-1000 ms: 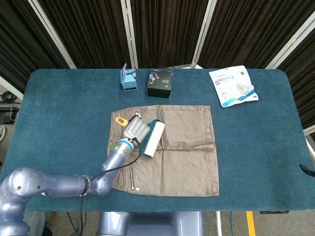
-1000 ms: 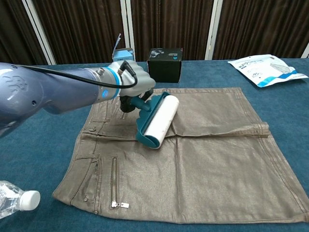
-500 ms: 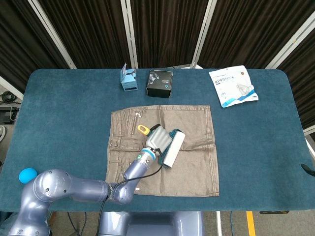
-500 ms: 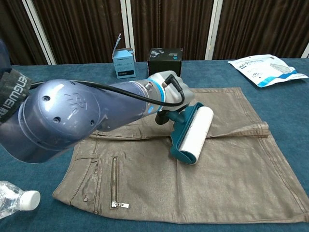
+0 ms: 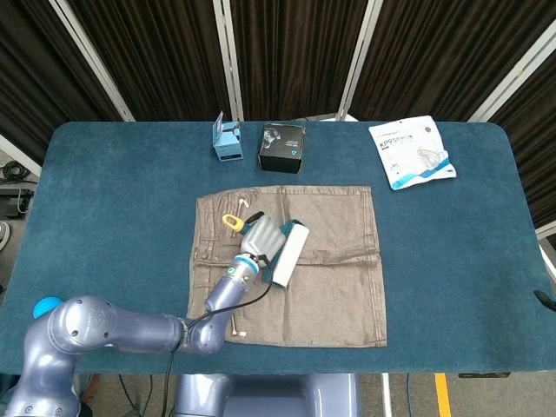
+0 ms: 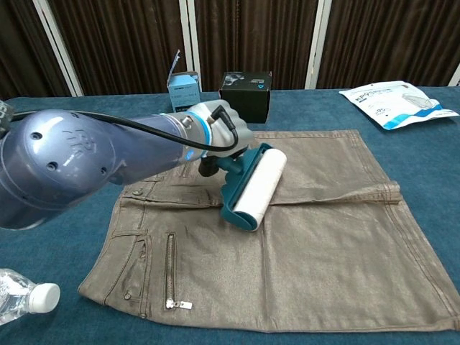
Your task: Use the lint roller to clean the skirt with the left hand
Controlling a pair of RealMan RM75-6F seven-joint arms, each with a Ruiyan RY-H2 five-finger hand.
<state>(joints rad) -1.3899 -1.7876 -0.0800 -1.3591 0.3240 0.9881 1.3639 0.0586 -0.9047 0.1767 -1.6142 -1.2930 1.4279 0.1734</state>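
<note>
Now left hand (image 6: pixel 219 133) fingers wrapped around lint roller (image 6: pixel 253 189) handle, roller resting on skirt (image 6: pixel 338 237)

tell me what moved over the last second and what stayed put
The left hand, gripping the lint roller throughout, rolled it rightward across the skirt, then back toward the left; it now sits between those two spots. The skirt, both boxes, the white packet and the bottle kept their places.
</note>
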